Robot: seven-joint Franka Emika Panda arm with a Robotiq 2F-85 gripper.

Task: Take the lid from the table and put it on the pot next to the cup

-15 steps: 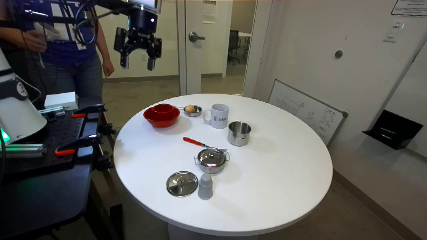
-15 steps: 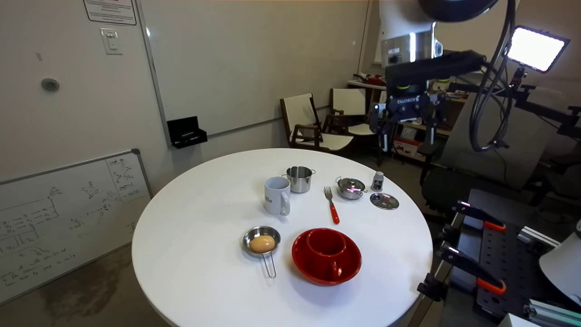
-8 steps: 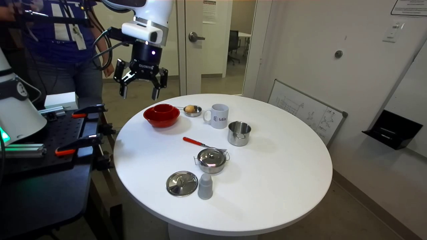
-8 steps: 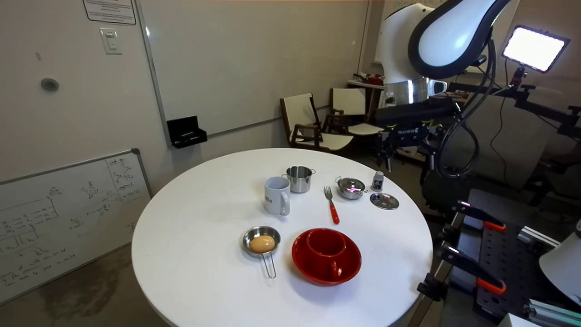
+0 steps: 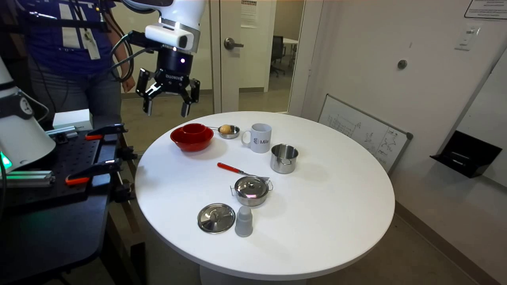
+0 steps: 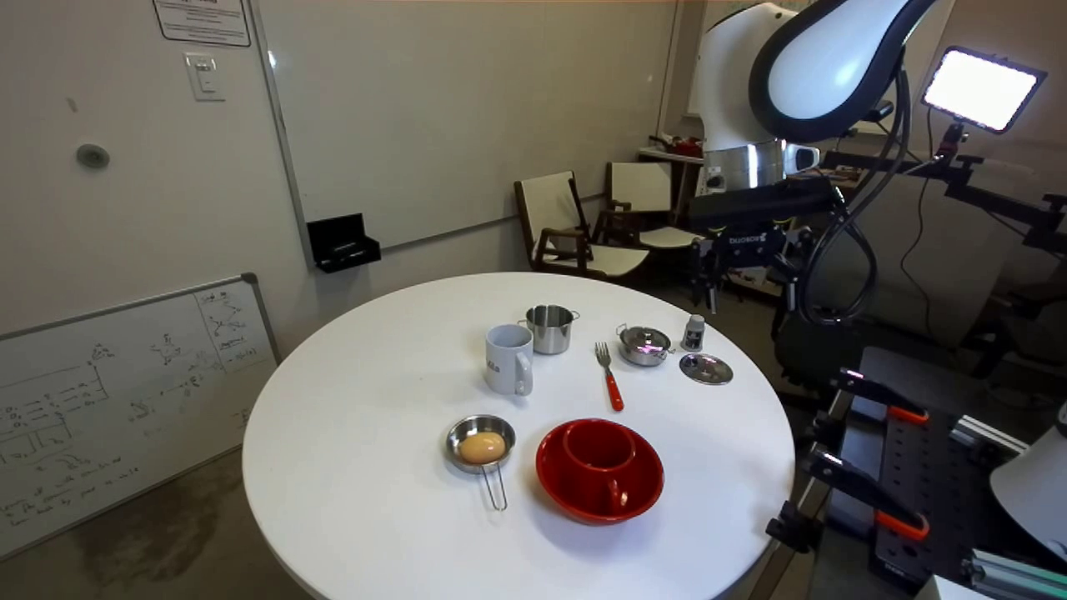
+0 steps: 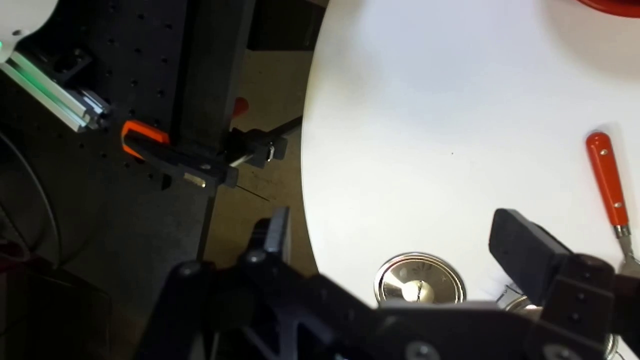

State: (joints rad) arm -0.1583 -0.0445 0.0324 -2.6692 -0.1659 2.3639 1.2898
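The lid [image 5: 216, 218], a flat shiny steel disc with a centre knob, lies on the white table near its edge; it also shows in an exterior view [image 6: 705, 369]. In the wrist view the lid [image 7: 435, 272] is partly hidden by my gripper's linkage. The open steel pot [image 5: 284, 163] stands next to the white cup [image 5: 262, 139]; the pot [image 6: 550, 332] and cup [image 6: 505, 362] show in both exterior views, not in the wrist view. My gripper [image 5: 166, 110] is open and empty, well above table height, in both exterior views [image 6: 750, 297] and the wrist view [image 7: 392, 231].
A wider lidded pot [image 5: 251, 194] and a grey cylinder [image 5: 244, 223] stand beside the lid. A red-handled fork [image 5: 229, 168], a red bowl [image 5: 192, 144] holding a red cup, and a small pan [image 6: 458, 429] with an egg are on the table [image 5: 324, 221]. Clamps [image 5: 93, 170] edge the robot's bench.
The arm and open gripper have come down over the last second, mostly in the first half, and are nearly still now. The objects on the table have not moved.
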